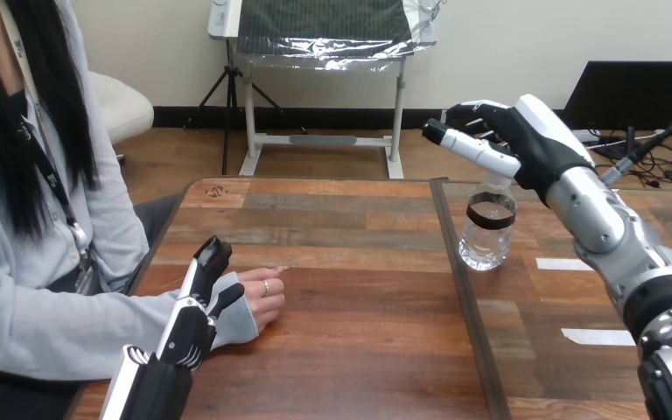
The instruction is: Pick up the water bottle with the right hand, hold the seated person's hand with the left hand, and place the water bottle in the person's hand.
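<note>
A clear water bottle (488,229) with a dark label band stands upright on the table right of the seam. My right hand (525,136) is around its neck and cap, fingers extended toward the left and holding the bottle by its top. The person's hand (258,296) rests on the table at the left, fingers loosely curled. My left hand (194,311) hovers well above the person's wrist and sleeve cuff, fingers straight, not curled round it.
The wooden table (350,350) has a dark seam (464,297) running front to back left of the bottle. Two white tape strips (591,336) lie on the right part. The person sits at the left edge.
</note>
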